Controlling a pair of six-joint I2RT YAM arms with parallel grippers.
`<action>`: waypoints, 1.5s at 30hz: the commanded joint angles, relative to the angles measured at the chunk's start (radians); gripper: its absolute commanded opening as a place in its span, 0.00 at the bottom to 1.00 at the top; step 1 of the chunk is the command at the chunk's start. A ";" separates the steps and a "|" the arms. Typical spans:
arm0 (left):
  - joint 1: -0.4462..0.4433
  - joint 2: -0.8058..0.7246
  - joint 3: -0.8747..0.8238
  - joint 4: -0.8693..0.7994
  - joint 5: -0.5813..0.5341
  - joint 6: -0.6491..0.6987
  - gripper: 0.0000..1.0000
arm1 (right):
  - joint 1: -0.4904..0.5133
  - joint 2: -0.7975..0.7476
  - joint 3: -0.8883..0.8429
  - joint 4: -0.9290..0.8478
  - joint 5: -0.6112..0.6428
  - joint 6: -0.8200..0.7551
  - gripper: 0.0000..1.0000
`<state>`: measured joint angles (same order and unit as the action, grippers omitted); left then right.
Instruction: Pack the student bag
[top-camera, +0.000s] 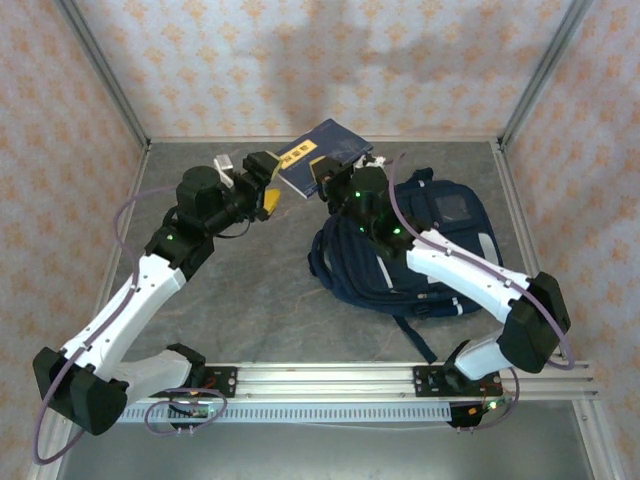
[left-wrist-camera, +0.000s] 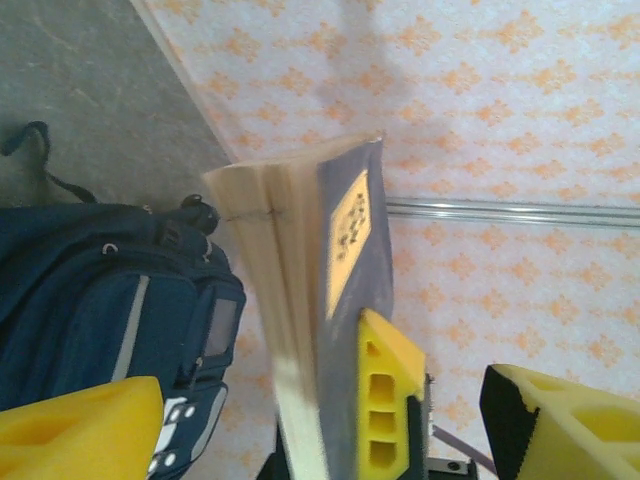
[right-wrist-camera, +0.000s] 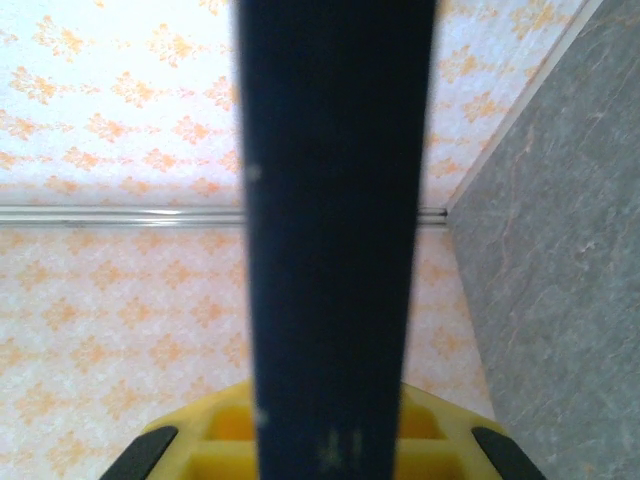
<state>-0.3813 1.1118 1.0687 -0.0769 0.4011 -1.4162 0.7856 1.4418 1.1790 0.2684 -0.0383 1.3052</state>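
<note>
Student bag (top-camera: 440, 250) lies toward the bench's (top-camera: 250, 290) right edge, just beside right jaws clamping a book (top-camera: 325, 150); left jaws gape around that book.

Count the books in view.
1: the dark blue book with a yellow label, gripped aloft by the right tool, near the navy fabric backpack. Others may be hidden inside.

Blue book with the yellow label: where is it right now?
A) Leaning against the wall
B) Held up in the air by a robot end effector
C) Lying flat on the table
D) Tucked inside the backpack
B: the right end effector is shut on the book, holding it up over the table, beside the navy backpack rather than in it.
</note>
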 joint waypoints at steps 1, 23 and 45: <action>-0.012 0.021 0.050 0.033 -0.031 0.010 0.81 | 0.012 -0.042 -0.018 0.110 0.039 0.023 0.00; -0.060 0.118 0.074 0.081 -0.094 0.033 0.38 | 0.033 -0.037 -0.025 0.129 0.012 0.054 0.00; -0.005 -0.057 0.071 -0.461 -0.228 0.393 0.00 | -0.083 -0.084 0.099 -0.964 0.093 -0.858 0.64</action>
<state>-0.3901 1.0649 1.1213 -0.3965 0.2123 -1.1381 0.7040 1.3426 1.2243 -0.4313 -0.0105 0.7574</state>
